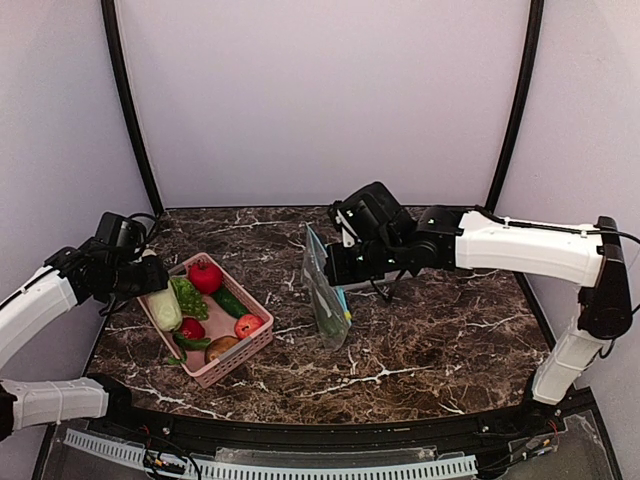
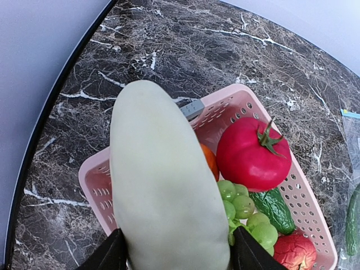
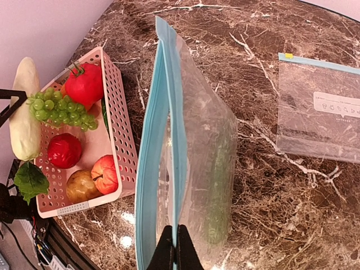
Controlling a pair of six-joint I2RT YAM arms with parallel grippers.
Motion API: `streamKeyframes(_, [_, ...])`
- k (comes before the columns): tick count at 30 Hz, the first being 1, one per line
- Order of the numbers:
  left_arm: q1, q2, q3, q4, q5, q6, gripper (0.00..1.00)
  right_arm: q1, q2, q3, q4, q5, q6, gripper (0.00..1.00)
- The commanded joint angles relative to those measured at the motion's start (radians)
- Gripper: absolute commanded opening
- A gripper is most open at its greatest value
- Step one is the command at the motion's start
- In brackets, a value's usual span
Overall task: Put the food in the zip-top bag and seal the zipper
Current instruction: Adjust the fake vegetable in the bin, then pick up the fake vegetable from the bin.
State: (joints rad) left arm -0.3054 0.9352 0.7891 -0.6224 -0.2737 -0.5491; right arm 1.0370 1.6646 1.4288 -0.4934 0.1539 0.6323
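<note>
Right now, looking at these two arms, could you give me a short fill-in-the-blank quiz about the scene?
The left arm's jaws hold the long pale vegetable over the ____ basket.
The right arm's jaws are shut on the zip-top bag, which already contains a long ____ piece of food.
A second clear bag lies ____ on the table.
Missing words: pink; green; flat.

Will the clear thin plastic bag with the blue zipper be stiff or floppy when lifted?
Probably floppy: the clear thin plastic zip-top bag looks creased and bulged where the right end effector pinches its blue zipper edge. The long green vegetable inside likely weighs it down, so it may swing.
</note>
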Motion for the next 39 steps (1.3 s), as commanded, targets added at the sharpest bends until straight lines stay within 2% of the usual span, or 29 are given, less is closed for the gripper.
streamKeyframes(1, [-0.001, -0.009, 0.046, -0.057, 0.041, 0.024, 0.57, 0.010, 0.019, 0.028, 0.020, -0.006, -0.013, 0.00])
streamKeyframes(6, [-0.001, 0.007, 0.041, -0.123, 0.166, 0.040, 0.57, 0.010, 0.035, 0.034, 0.022, -0.022, -0.017, 0.00])
streamKeyframes(14, [-0.002, 0.014, -0.070, -0.076, 0.194, 0.040, 0.62, 0.014, 0.056, 0.043, 0.025, -0.039, -0.019, 0.00])
streamKeyframes(20, [-0.002, 0.071, -0.094, -0.055, 0.189, 0.042, 0.65, 0.015, 0.055, 0.041, 0.024, -0.039, -0.017, 0.00])
streamKeyframes(34, [-0.001, 0.063, -0.107, -0.082, 0.161, 0.018, 0.92, 0.016, 0.059, 0.044, 0.024, -0.040, -0.019, 0.00])
streamKeyframes(39, [-0.001, 0.050, -0.101, -0.094, 0.140, 0.005, 0.98, 0.016, 0.057, 0.042, 0.025, -0.040, -0.020, 0.00])
